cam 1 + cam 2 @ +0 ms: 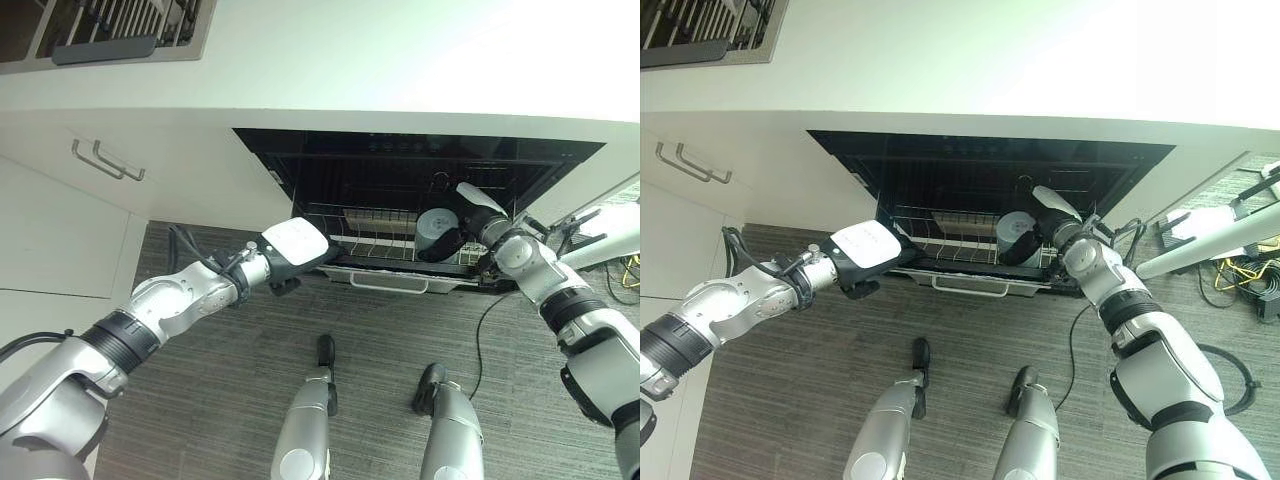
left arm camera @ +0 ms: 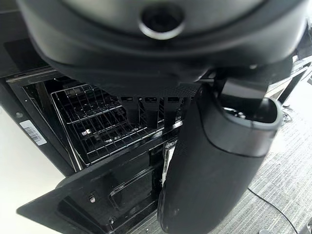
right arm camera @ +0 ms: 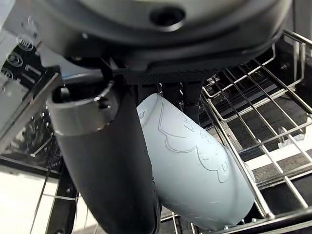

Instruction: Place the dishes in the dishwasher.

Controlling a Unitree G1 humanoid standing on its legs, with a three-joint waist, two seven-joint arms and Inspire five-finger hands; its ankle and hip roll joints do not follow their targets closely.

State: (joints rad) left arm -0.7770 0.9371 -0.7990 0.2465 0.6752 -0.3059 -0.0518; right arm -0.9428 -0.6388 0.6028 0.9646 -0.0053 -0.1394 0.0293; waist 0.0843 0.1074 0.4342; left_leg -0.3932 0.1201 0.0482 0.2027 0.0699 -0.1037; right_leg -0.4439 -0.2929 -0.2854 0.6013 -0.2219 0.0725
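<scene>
A pale blue-grey cup [image 3: 195, 170] is held by the right hand [image 1: 468, 212], thumb and fingers curled round it, inside the open dishwasher [image 1: 420, 160] just above the wire rack [image 3: 253, 141] at the rack's right side. In the right wrist view the cup is seen tilted, its lower end close to or touching the rack wires by the front rail; contact can't be confirmed.

The left hand [image 1: 296, 248] is kept at the rack's front-left corner, near the open door's handle [image 1: 388, 284]. Whether its fingers are curled on anything can't be told; they and the thumb are shown in its wrist view, w/ nothing seen in it.

Risks, as judged:
- If released while tilted, the cup could be tipped over or rolled along the wires, since no tine is seen bracing it.
- The cup's edge could be caught on the front rail if lowered further at this angle, and knocked out of the grip.
- On withdrawal, the fingers could be snagged in the wires, or the cup dragged back out w/ them.
- The rack could be shifted if pushed by the left hand, so the cup would be set down off target.
</scene>
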